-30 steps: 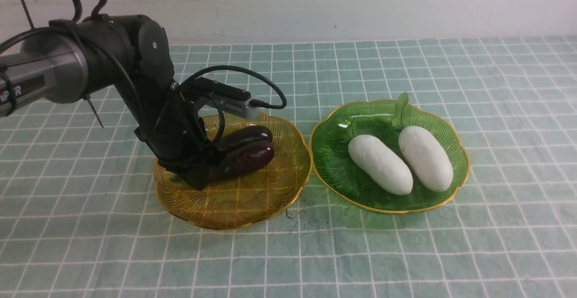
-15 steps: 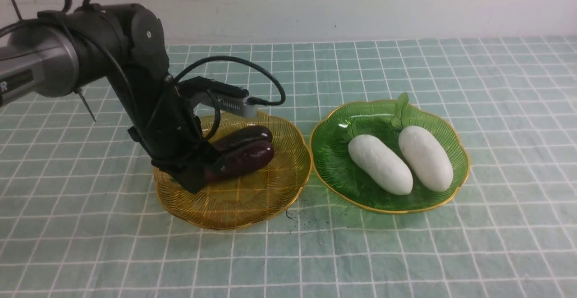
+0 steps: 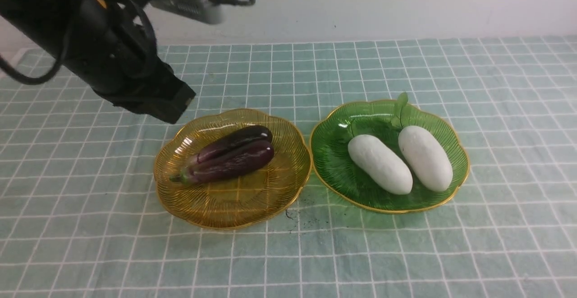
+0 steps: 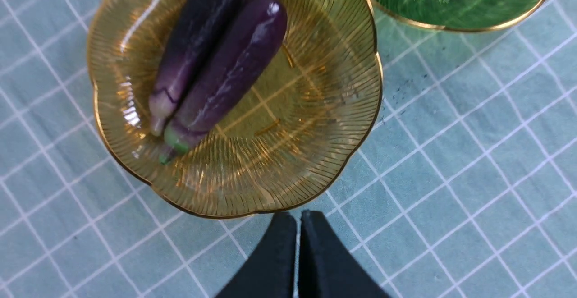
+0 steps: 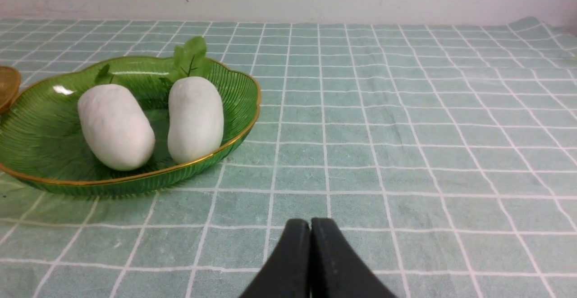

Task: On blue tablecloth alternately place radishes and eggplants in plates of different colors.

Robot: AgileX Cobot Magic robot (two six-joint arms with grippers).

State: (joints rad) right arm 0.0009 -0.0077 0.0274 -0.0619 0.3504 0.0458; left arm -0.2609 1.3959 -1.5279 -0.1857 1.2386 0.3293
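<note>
Above the amber plate's near-left side, the left gripper (image 4: 298, 219) hangs clear w/ fingers pressed together, nothing between them; arm body fills the upper left of the front view. Right gripper (image 5: 310, 230) is likewise clenched and empty, low over bare blue tablecloth (image 3: 405, 253), well apart from the green plate (image 3: 329, 162). Both eggplants (image 3: 230, 156) lie touching side by side in the amber plate (image 3: 234, 208), stem ends toward the robot's left. Both radishes (image 3: 399, 160) lie side by side in the green plate, leaves at the far rim; whether they touch is unclear. Judging by this layout, sorting looks done, so the step in hand is prob. retreat: lift the left arm straight up before swinging away, keep it off the amber rim, & don't drag cables across either plate. Plates sit just beside each other, so any nudge to one could shift the other.
</note>
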